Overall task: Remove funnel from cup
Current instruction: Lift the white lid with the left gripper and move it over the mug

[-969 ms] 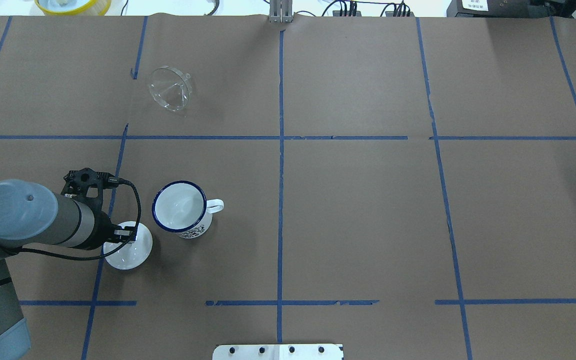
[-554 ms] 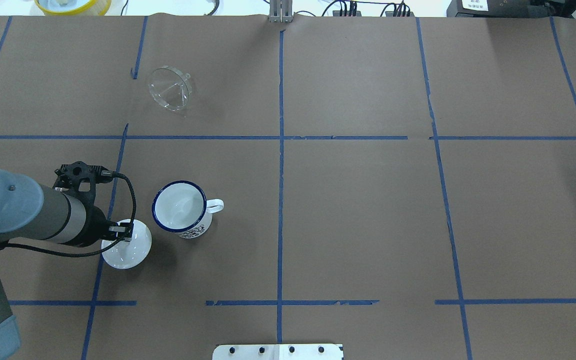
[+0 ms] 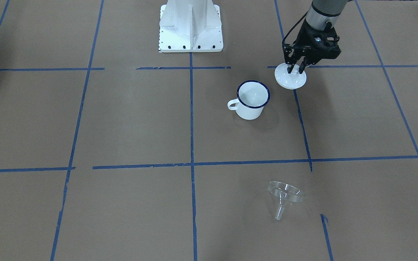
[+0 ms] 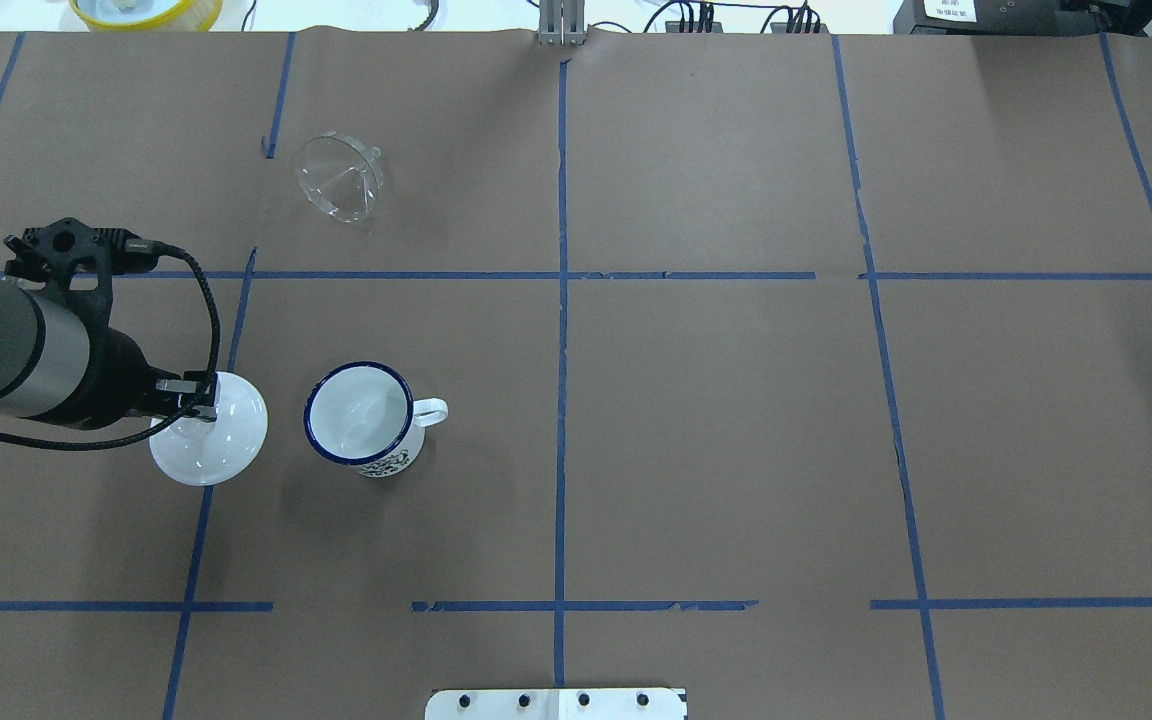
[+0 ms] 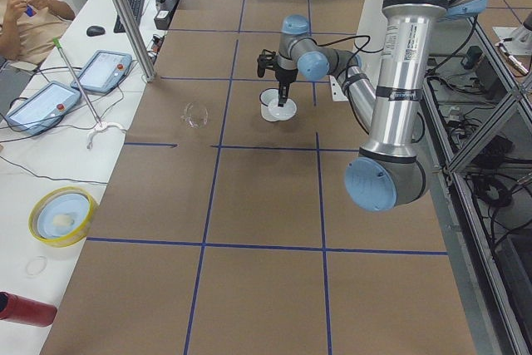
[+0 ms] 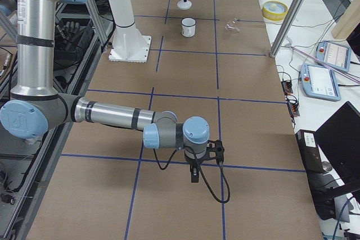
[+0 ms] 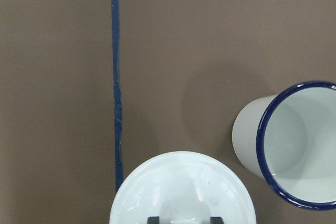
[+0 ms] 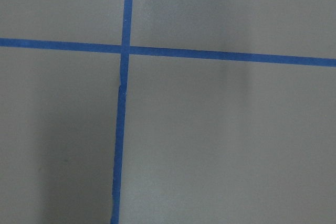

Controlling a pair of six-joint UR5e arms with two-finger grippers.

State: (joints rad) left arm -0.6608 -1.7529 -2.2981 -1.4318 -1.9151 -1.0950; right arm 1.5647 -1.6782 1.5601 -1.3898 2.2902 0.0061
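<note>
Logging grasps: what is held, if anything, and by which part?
The left pincer grips the white lid by its centre knob. The right pincer: nothing.

The left arm [image 4: 16, 350] has moved mainly upward. Its wrist was over the square beside the cup [image 4: 361, 415] a second ago and is now higher up. The left pincer [image 4: 198, 402] has carried the white knobbed lid [image 4: 221, 445] up with it. From overhead the lid now looks larger, as if lifted higher.
</note>
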